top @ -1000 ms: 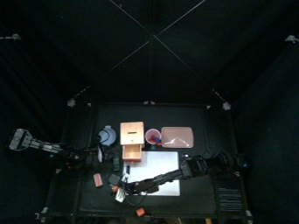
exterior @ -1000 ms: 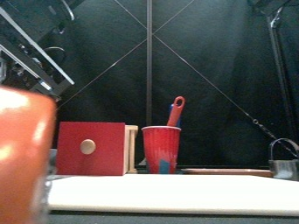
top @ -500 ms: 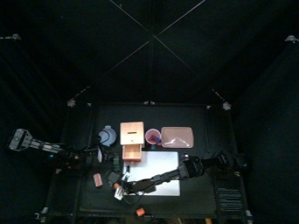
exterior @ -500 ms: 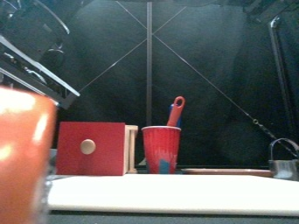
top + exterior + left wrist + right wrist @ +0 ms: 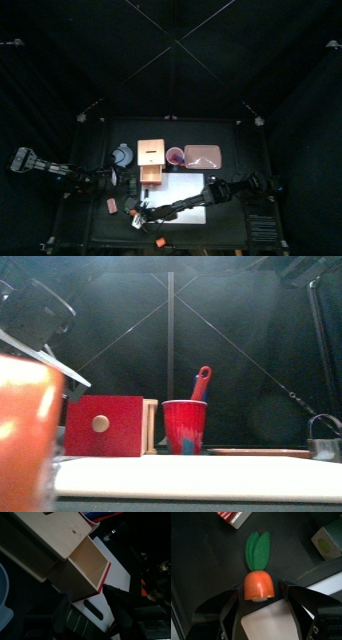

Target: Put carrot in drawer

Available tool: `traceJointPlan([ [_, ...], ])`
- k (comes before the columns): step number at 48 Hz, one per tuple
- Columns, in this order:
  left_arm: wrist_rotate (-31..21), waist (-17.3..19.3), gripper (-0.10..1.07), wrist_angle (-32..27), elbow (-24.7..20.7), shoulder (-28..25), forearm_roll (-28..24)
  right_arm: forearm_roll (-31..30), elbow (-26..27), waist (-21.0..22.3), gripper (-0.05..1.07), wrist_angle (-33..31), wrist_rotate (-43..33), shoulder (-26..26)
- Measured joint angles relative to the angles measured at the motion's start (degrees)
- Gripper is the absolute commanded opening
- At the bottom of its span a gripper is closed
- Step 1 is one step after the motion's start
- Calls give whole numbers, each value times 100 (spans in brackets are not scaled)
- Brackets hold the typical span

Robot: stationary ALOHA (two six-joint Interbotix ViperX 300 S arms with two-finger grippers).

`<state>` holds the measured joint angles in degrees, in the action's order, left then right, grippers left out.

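Observation:
The carrot, a small orange piece with green leaves, lies on the black table between the jaws of my right gripper. The jaws stand open on either side of it, close to its flanks. That arm reaches across from the right to the table's front left. The drawer is pulled out of its tan box and shows an empty inside. My left gripper is open and hovers just left of the drawer, holding nothing.
A pink tray and a red cup with a spatula stand behind the white sheet. A blue-grey dish lies left of the box. A salmon block and an orange bit lie at the front left.
The right gripper's jaws have drawn in a little around the carrot. The left arm and the drawer stay as they were.

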<state>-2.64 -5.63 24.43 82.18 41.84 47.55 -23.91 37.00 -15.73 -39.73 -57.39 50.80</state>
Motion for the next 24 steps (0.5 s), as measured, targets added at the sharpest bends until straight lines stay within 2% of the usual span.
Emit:
traceJointPlan([
  [12,0,9,87,0,0,0,0,-9,0,18,66,-35,0,0],
  [24,9,9,88,-9,0,0,9,-378,-18,9,64,-141,0,-132],
])
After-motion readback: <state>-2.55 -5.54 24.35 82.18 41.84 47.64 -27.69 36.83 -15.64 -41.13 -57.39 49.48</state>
